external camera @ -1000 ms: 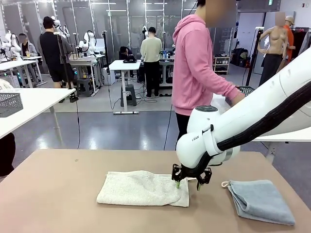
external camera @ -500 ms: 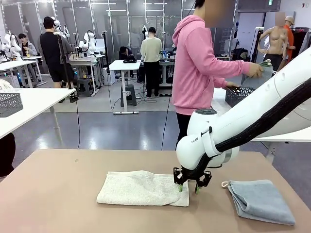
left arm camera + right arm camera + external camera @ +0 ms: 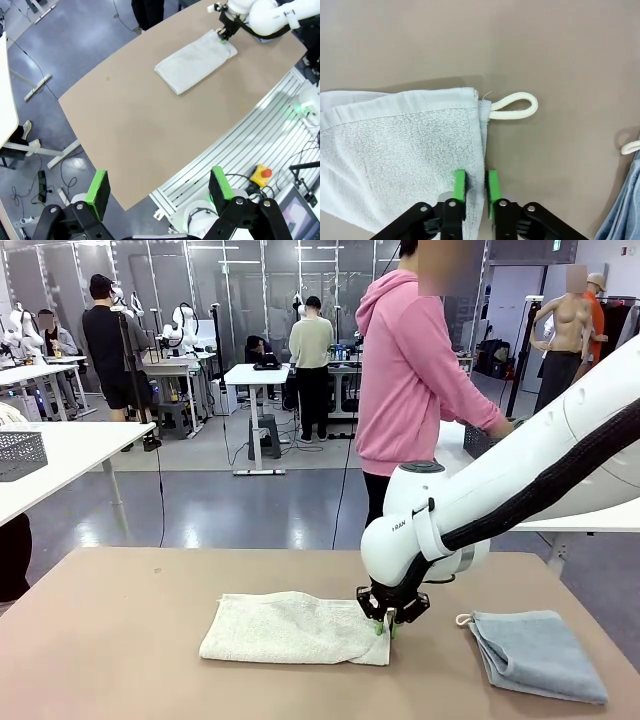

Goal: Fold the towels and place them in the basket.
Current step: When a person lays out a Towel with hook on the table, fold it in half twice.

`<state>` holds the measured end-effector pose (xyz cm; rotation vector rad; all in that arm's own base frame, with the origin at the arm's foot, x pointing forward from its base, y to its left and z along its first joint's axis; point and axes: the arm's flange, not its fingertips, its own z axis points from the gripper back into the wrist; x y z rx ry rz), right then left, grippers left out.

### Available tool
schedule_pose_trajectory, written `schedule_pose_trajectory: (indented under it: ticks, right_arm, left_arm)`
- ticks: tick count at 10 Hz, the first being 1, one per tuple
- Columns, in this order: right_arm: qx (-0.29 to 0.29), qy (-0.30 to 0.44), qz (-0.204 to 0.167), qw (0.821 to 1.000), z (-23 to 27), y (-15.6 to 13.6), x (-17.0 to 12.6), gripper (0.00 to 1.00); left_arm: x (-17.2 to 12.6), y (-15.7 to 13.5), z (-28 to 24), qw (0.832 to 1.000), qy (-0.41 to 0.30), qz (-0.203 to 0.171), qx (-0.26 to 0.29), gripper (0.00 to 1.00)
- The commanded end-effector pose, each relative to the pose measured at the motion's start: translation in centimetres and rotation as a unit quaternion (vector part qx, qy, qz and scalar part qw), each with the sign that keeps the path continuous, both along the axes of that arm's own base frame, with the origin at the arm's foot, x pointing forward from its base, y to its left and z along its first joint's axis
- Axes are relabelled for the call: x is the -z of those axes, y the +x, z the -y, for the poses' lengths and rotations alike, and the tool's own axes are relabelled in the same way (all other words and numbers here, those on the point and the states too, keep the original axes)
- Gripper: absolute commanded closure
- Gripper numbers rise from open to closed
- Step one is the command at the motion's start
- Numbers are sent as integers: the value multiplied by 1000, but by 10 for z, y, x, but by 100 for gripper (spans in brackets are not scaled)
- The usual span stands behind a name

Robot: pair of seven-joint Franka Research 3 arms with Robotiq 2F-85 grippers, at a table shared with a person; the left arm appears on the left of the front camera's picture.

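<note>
Since a second ago the right jaws have dropped onto the cream towel (image 3: 290,628) and narrowed from wide to a pinch on its short edge, near the white corner loop (image 3: 515,106). The towel lies flat on the surface (image 3: 120,640). The blue-grey towel (image 3: 540,652) sits well apart, beyond that edge. Left jaws wide, empty, high above. Step in hand: folding the cream towel. The next move probably calls for lifting the pinched edge across to the opposite edge, corners matched.

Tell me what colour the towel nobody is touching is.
That towel is pale blue-grey, best seen in the front view.
</note>
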<state>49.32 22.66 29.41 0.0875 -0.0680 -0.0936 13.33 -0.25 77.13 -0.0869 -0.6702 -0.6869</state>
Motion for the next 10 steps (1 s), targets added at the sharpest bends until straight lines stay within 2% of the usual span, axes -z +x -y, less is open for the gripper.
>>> schedule_pose_trajectory:
  ticks: [1,6,9,10]
  right_arm:
    - [3,-4,-10,1000,-5,2,9,100]
    - [-7,17,-6,1000,-5,-1,10,100]
    - [-49,62,16,997,1,-3,-4,100]
    - [-63,66,36,995,4,-6,-12,100]
  left_arm:
    - [-1,-2,0,1000,0,2,5,0]
    - [-1,-2,0,1000,0,2,5,0]
    - [-1,-2,0,1000,0,2,5,0]
    - [-1,-2,0,1000,0,2,5,0]
